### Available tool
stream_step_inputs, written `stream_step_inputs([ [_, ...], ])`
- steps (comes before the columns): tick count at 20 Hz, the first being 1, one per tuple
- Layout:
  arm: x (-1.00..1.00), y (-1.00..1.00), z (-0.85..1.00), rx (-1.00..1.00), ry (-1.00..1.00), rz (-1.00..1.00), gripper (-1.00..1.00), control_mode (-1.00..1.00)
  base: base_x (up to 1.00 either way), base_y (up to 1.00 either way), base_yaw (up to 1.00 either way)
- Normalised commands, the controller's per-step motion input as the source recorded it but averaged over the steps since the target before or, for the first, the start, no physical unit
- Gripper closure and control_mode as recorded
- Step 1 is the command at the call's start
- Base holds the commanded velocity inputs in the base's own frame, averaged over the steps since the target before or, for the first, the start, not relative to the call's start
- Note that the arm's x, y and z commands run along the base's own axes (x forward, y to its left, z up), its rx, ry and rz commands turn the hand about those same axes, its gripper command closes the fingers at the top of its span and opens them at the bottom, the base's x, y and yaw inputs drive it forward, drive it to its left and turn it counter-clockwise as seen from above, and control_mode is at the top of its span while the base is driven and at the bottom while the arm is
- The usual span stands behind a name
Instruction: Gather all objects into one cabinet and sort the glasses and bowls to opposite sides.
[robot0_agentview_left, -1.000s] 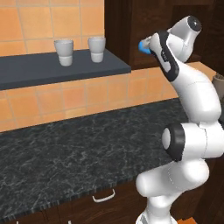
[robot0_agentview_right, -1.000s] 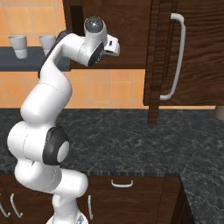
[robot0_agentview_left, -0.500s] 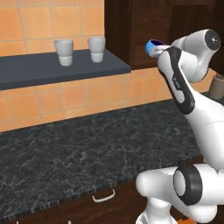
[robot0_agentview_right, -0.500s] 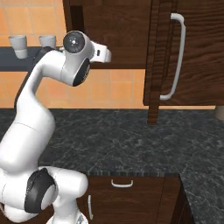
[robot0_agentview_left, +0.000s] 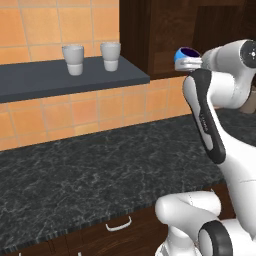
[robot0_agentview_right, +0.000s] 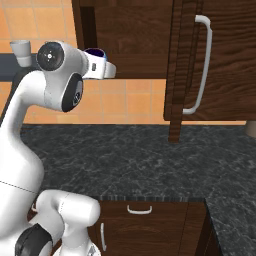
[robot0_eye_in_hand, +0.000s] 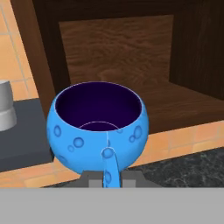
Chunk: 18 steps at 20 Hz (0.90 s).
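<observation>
While the gripper (robot0_eye_in_hand: 108, 177) stays out of plain sight beneath it, its jaws are clamped on the rim of a bright blue mug (robot0_eye_in_hand: 98, 126) — dark navy inside, upright, held in the air just in front of the open dark-brown cabinet (robot0_eye_in_hand: 118, 57). Off to the left, two pale tumblers (robot0_agentview_left: 73, 60) (robot0_agentview_left: 110, 55) stand side by side on the grey slab shelf (robot0_agentview_left: 60, 79) — above the black stone counter (robot0_agentview_left: 100, 170).

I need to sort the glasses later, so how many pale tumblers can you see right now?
2. Both stand upright on the dark grey shelf: the left tumbler and the right tumbler, side by side and apart. Others may be hidden inside the cabinet.
</observation>
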Motion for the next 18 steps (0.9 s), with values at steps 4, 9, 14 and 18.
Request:
stream_step_inputs([
  [4, -0.05, 0.00, 0.00, 0.00, 0.00, 0.00, 1.00, -1.00, 0.00, 0.00, 0.00],
  [9, -0.83, 0.00, 0.10, 0.00, 0.00, 0.00, 1.00, -1.00, 0.00, 0.00, 0.00],
  [14, -0.94, 0.00, 0.22, -0.03, 0.00, 0.00, 1.00, -1.00, 0.00, 0.00, 0.00],
  [18, -0.50, 0.00, 0.17, -0.01, 0.04, 0.00, 1.00, -1.00, 0.00, 0.00, 0.00],
])
